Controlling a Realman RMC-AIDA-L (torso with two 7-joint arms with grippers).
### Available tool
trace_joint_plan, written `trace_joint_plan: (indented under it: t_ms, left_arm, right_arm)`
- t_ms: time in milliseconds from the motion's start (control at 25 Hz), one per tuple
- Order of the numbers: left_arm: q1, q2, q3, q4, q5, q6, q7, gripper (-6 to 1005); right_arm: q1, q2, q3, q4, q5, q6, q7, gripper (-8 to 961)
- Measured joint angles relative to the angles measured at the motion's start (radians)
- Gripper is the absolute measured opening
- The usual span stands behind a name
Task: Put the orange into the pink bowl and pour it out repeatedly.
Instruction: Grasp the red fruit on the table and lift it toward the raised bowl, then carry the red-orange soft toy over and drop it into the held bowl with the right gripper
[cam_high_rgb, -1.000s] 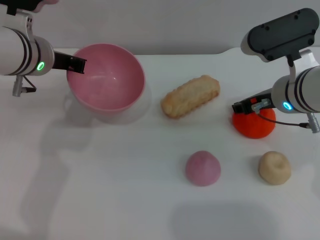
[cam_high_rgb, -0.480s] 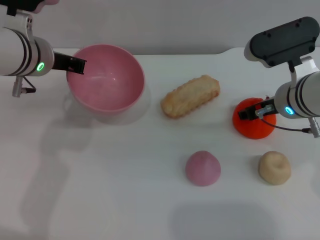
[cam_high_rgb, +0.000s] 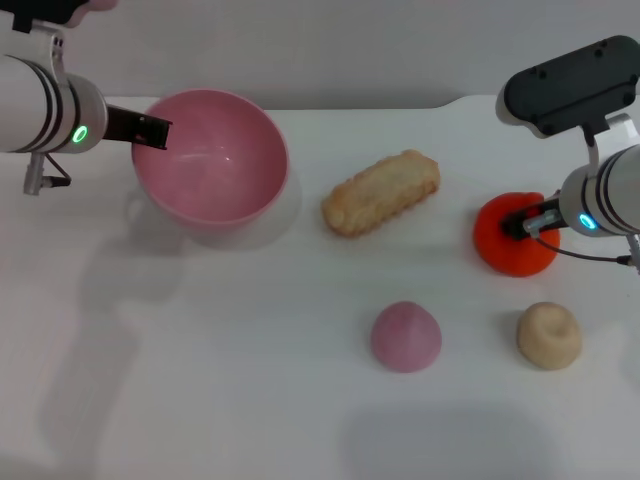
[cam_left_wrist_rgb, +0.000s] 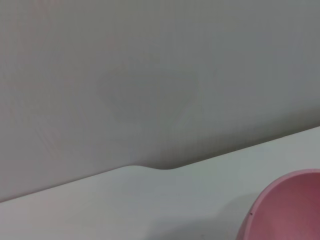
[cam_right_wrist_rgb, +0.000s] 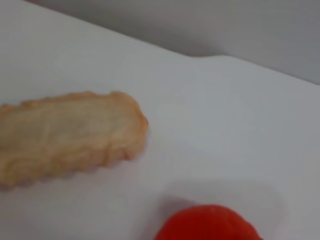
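A: Head view: where's the orange (cam_high_rgb: 512, 243) sitting?
B: Near the counter's (cam_high_rgb: 250, 380) right edge, right gripper (cam_high_rgb: 518, 224) hovering on it; grip unclear. Left gripper (cam_high_rgb: 150, 130) is pinching the bowl (cam_high_rgb: 210, 155) rim.
A: Right wrist view?
B: Orange (cam_right_wrist_rgb: 207, 224) looking soft, light; I'd be squeezing its sides.

The head view looks down over the whole table (cam_high_rgb: 250, 400); both wrist views sit low, facing the back wall (cam_left_wrist_rgb: 150, 75).

Bright, even light, soft shadows; the right wrist view looks blurred.
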Motion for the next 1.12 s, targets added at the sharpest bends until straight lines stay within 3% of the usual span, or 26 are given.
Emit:
trace_joint_plan:
  t_ms: [160,320,600,1120]
  left_arm:
    - [0.000,0.001,0.000,0.001,0.000,-0.001,0.000,49]
    - [0.000,0.001,0.000,0.002,0.001,-0.001,0.000,49]
    - [-0.001,0.000,0.005,0.002,0.008,-0.001,0.000,48]
    - [0.000,-0.002,0.009,0.019,0.009,-0.008,0.000,49]
  right_arm:
    - [0.010,-0.001,-0.004,0.032,0.002,-0.006,-0.029,555]
    - [0.010,0.002,-0.009,0.032,0.005,-0.013,-0.038,359]
    - [0.005,0.002,-0.010,-0.004,0.004,-0.015,-0.040,197]
    - [0.009,-0.001,0.001,-0.189,-0.001,0.011,-0.085,98]
